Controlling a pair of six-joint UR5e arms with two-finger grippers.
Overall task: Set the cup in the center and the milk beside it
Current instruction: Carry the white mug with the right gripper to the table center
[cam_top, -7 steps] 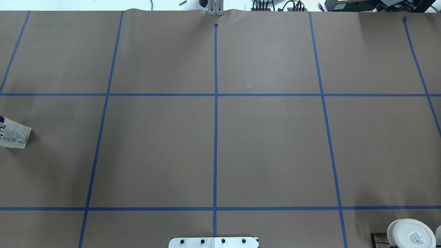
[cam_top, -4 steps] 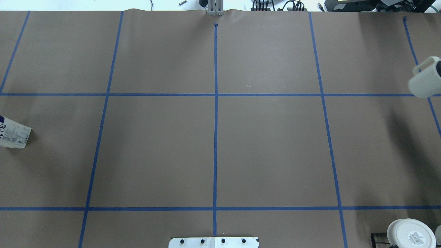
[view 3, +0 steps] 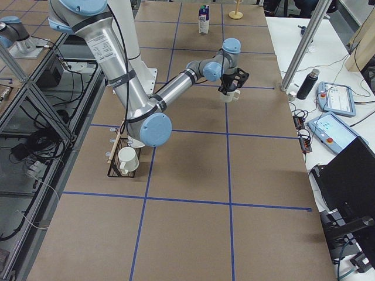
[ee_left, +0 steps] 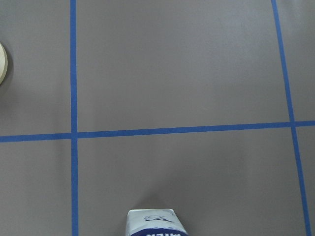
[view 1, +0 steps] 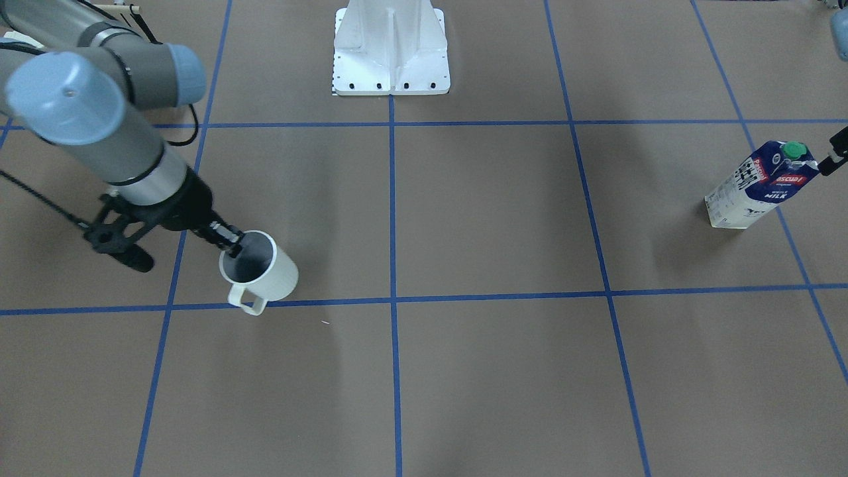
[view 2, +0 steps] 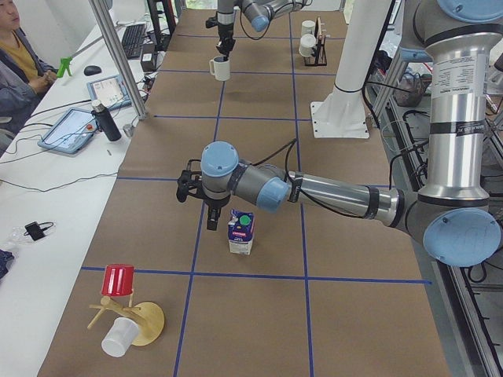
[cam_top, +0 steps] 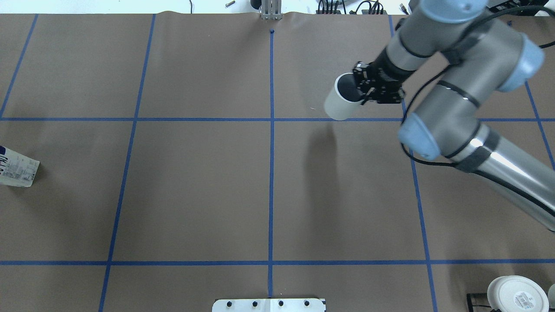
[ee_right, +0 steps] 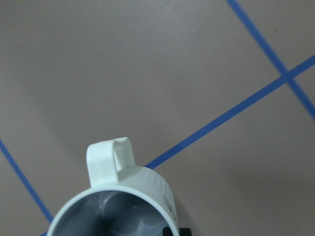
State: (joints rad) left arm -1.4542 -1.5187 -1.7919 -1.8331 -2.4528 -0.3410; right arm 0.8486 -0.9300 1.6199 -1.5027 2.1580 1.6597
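We've got the cup [cam_top: 341, 105] heading for the middle
Our right gripper [cam_top: 363, 92], pinched on its rim, has carried it in from the edge; milk [view 1: 755, 189] waits, and we can't read the left gripper [view 2: 210, 221].

A long counter [cam_top: 195, 195] covered in brown paper fills most of the room, marked into rectangles by blue tape lines [cam_top: 271, 173]. Along 1 long side runs a white desk [view 2: 59, 259] carrying 2 grey-framed tablets [view 2: 71, 129], a black bottle [view 2: 104, 122] and a black keyboard [view 2: 134, 39]. A bare aluminium post [view 2: 118, 55] rises at the desk's edge. On the opposite side stands a grey metal frame [view 3: 44, 99], with black cables [view 3: 32, 143] coiled beneath it. Even light from above leaves soft, blurred shadows on the paper.
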